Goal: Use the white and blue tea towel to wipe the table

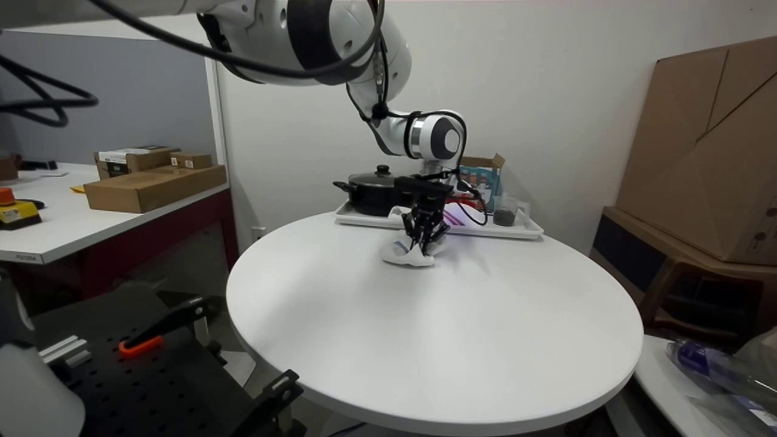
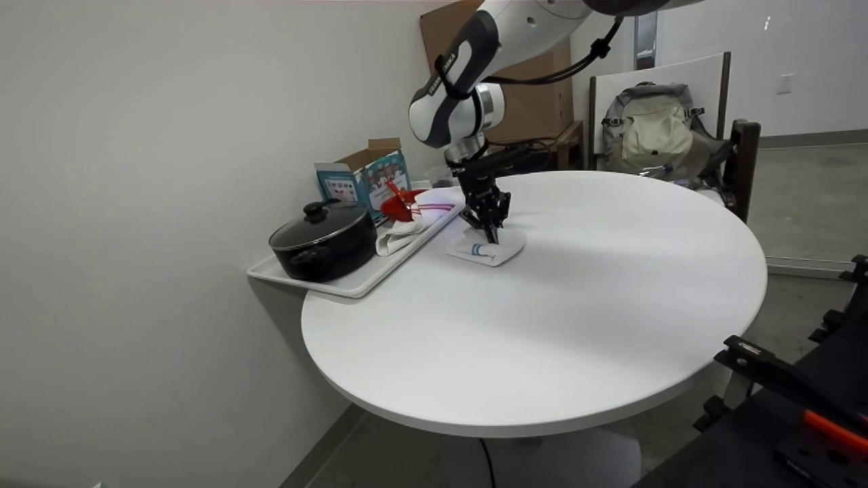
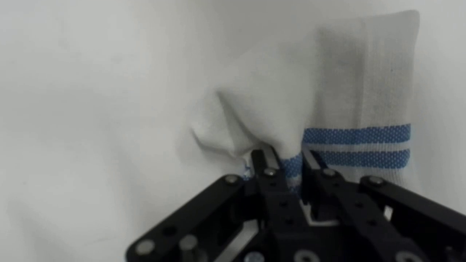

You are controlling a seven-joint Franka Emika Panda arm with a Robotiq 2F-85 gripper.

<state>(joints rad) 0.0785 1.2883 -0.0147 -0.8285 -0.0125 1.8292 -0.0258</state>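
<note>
Tea towel, one, white with blue stripes: lay partly bunched on the round white desk, near the edge beside the tray. Jaws: were closed on a fold of the towel. Step in hand: appeared to be the wiping itself. Next move: seemed to call for a level drag towards the opposite edge, towel pressed flat.

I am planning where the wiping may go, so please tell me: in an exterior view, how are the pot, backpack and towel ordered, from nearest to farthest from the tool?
1. The towel: pinched in the tool, on the table.
2. The pot: picture's left, on the tray.
3. The backpack: upper right, beyond the table's far edge.
</note>
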